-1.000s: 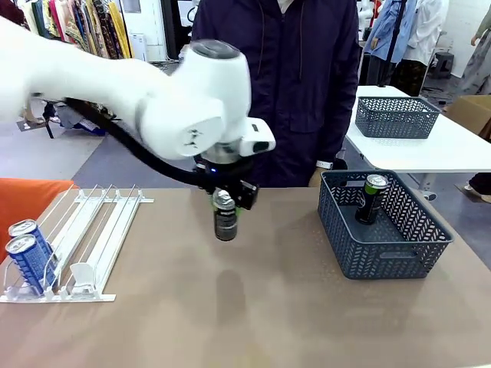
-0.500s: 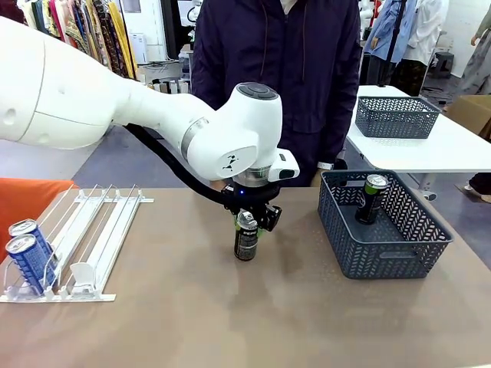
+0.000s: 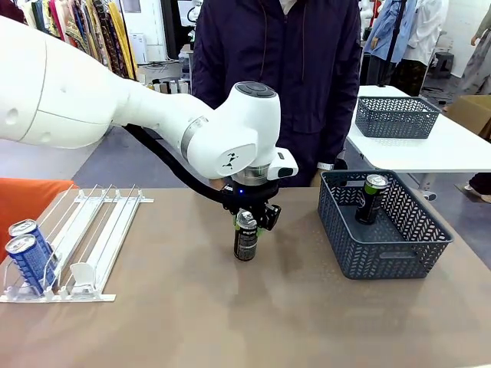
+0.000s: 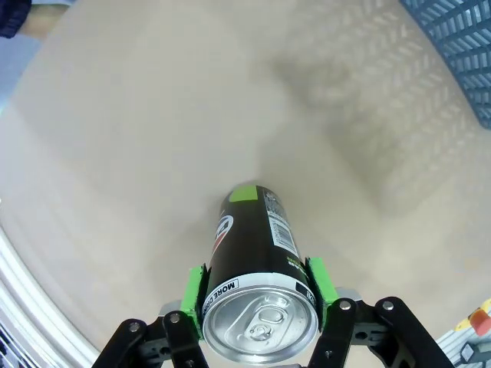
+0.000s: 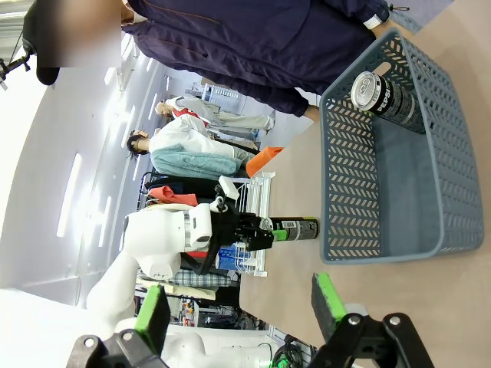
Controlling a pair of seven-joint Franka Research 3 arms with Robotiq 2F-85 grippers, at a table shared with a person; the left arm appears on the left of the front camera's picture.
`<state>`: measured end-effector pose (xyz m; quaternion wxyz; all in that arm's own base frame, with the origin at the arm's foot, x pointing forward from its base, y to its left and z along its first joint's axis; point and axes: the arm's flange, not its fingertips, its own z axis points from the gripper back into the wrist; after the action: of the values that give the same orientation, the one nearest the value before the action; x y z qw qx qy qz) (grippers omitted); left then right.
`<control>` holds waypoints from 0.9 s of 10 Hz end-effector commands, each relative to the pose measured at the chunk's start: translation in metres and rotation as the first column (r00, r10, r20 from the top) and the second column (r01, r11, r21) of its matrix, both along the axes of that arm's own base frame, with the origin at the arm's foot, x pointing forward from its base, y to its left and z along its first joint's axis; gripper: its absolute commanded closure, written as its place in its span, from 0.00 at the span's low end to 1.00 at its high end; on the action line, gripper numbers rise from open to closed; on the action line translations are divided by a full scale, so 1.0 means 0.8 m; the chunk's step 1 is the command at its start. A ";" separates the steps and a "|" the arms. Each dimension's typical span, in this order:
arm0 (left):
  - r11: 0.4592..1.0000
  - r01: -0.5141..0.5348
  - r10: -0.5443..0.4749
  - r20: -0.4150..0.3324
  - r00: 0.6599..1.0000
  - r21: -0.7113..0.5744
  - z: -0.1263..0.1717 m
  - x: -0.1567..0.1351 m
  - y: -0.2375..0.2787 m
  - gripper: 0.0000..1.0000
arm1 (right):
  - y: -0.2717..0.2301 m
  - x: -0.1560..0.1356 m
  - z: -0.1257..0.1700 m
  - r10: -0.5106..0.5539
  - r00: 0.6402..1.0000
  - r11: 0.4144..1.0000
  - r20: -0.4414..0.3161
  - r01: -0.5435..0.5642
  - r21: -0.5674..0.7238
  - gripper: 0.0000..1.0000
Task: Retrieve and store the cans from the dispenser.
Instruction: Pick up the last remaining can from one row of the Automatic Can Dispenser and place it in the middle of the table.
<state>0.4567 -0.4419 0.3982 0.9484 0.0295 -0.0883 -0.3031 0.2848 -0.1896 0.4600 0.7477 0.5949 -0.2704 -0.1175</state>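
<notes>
Left tool (image 3: pixel 247 221) is clamped on the slim black aluminium drink can with white lettering and shiny top (image 3: pixel 245 239), green pads (image 4: pixel 193 299) on opposite sides just under the rim. The can hangs upright below the tool, base at or just off the tan counter (image 3: pixel 192 322); contact not resolvable. Judged: thin-walled, smooth, dents if squeezed hard, so a grip near the stiff rim suits it. Right tool (image 5: pixel 242 307) stands wide, nothing between its pads. Blue-grey mesh plastic basket (image 3: pixel 383 257), on the left tool's right-hand side, holds a second black can (image 3: pixel 372 198).

Basket (image 3: pixel 383 249) wall hides little of can (image 3: pixel 374 192) inside; dispenser (image 3: pixel 100 245) cut off at left edge.
</notes>
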 end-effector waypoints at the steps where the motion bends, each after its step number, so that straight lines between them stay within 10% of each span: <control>1: 1.000 0.006 -0.005 -0.015 1.000 0.021 -0.004 0.003 0.009 0.16 | 0.000 0.000 0.003 -0.002 1.000 1.000 0.011 0.002 0.016 0.00; 2: 1.000 -0.003 0.003 -0.003 1.000 0.019 0.001 0.004 0.012 0.00 | 0.000 0.000 0.003 -0.002 1.000 1.000 0.011 0.002 0.016 0.00; 9: 0.971 -0.044 0.090 0.190 0.978 -0.234 0.160 -0.075 0.139 0.00 | 0.000 0.000 0.003 -0.002 1.000 1.000 0.011 0.002 0.016 0.00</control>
<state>0.4265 -0.3720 0.5252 0.9474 -0.0107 -0.2039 -0.2464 0.2849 -0.1896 0.4599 0.7477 0.5951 -0.2701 -0.1175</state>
